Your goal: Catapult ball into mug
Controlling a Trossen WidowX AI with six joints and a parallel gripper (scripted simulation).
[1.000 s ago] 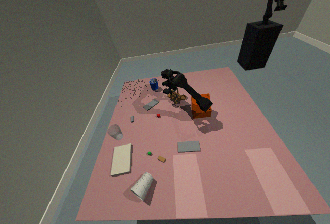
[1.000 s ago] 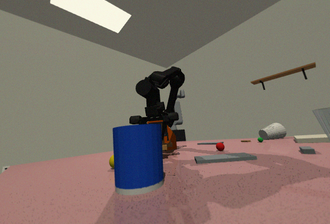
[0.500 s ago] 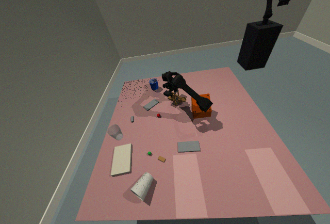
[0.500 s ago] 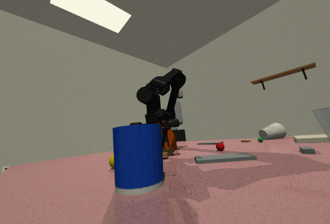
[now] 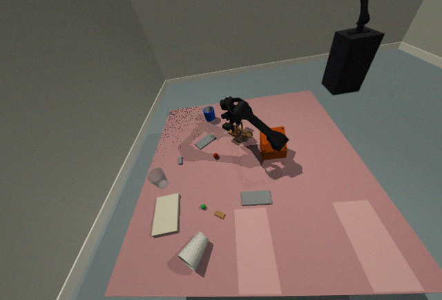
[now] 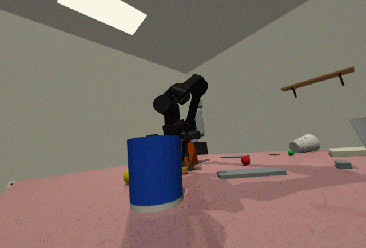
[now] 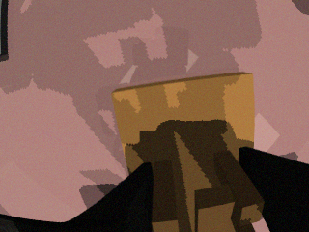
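Note:
The tan catapult [image 5: 237,136] [image 6: 185,170] [image 7: 205,103] stands on the table between the blue mug and the orange block. My gripper [image 7: 196,163] is shut on it, one black finger on each side of its body in the wrist view; the top view shows it pointing down there. The blue mug [image 5: 209,114] [image 6: 155,170] stands upright near the table's far edge. A red ball [image 5: 215,155] [image 6: 245,160] and a green ball [image 5: 203,206] [image 6: 290,152] lie on the table. A yellow ball [image 6: 126,176] is partly hidden behind the mug. I cannot make out a ball in the catapult.
An orange block [image 5: 273,143] is beside the catapult, under the arm. Grey slabs [image 5: 206,141] [image 5: 256,198], a small grey block [image 5: 180,160], a clear cup [image 5: 157,177], a cream slab [image 5: 166,214], a tan block [image 5: 219,214] and a tipped white cup [image 5: 194,250] lie about.

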